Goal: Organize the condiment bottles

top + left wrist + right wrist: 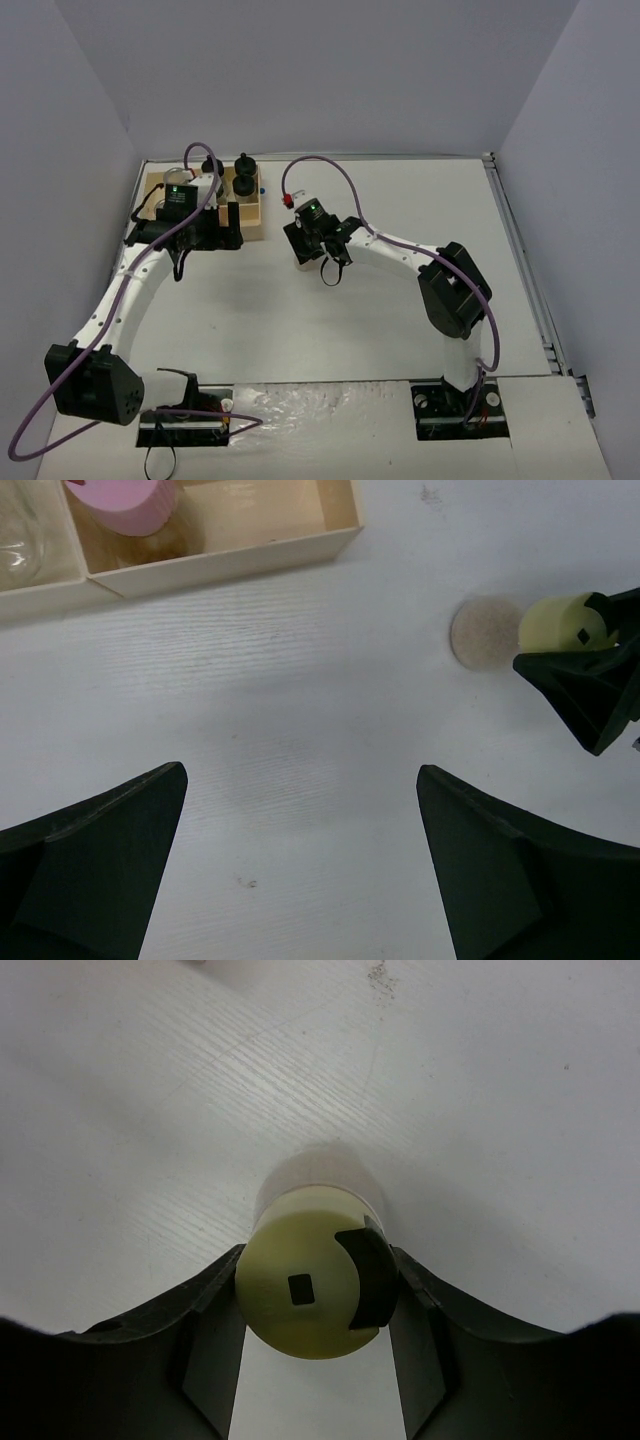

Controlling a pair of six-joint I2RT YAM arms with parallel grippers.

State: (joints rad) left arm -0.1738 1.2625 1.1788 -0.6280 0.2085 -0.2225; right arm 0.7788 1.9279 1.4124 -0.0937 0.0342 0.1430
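The right gripper (315,1280) has its fingers (210,1330) clamped on a yellow-green-capped jar (300,1260) on the desk (150,1110); the left gripper (300,770), fingers (100,870) apart, hangs near the wooden tray (230,560).

I'm counting seven jars showing in all. Three black-capped jars (244,163) are standing in the wooden tray (254,215) at the far-left corner. One pink-capped jar (120,500) and two clear-topped jars (12,540) are sitting in that tray too. One yellow-green-capped jar (300,1295) is standing out near the middle of the worktop. One tray, two arms: the left arm (130,290), which is hiding part of the tray from my count, and the right arm (400,250).
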